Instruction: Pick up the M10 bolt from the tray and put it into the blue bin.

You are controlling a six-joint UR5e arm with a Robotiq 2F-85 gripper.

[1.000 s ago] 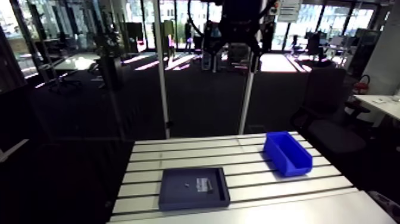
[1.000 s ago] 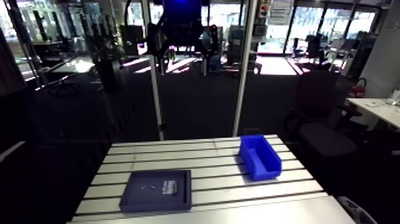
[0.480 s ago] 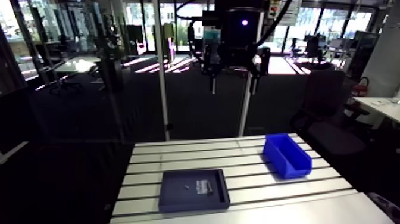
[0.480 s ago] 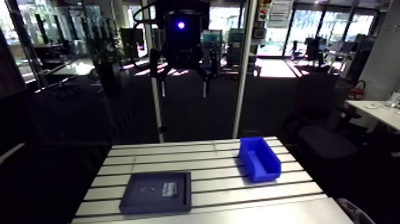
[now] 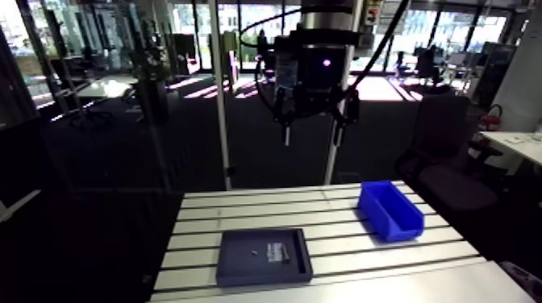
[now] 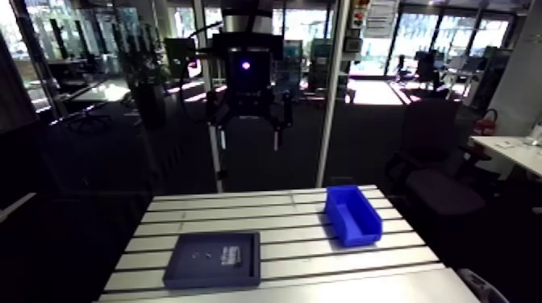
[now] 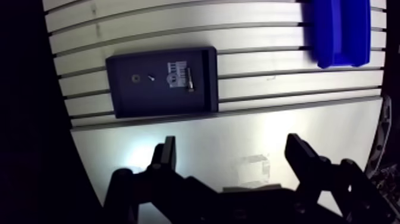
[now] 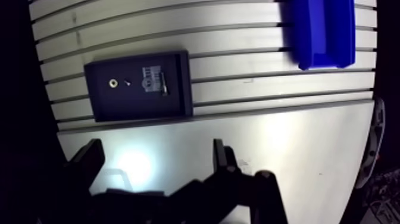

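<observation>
Bolt (image 7: 190, 80) inside the tray (image 7: 122, 98), flat on its dark floor, showing in the wrist view as a short pale bar, too small for head or thread to be made out. Just beside it, a striped pale label (image 7: 174, 67); farther along the same floor, apart from the bolt, a tiny sliver (image 7: 152, 76) and a small round ring-like piece (image 7: 136, 77). Tray dark blue, shallow, rectangular, resting on the slotted part of the tabletop (image 7: 268, 59), long sides in line with the slots. Bin (image 7: 339, 30) bright blue, open-topped, on the same tabletop, well apart from the tray, long sides across the slots, partly cut off in the wrist view. Nearer the end effector (image 7: 232, 149), a smooth unslotted strip of tabletop with a bright spot of glare (image 7: 134, 158). End effector spread wide, both dark fingers (image 7: 165, 156) far apart, gripping nothing, only tabletop showing between them. Tray ahead of it and toward one finger, bin ahead and out past the other. In the arm view, hanging high above the tabletop, clear of tray and bin alike, with a small violet light (image 5: 326, 62) glowing on the wrist
</observation>
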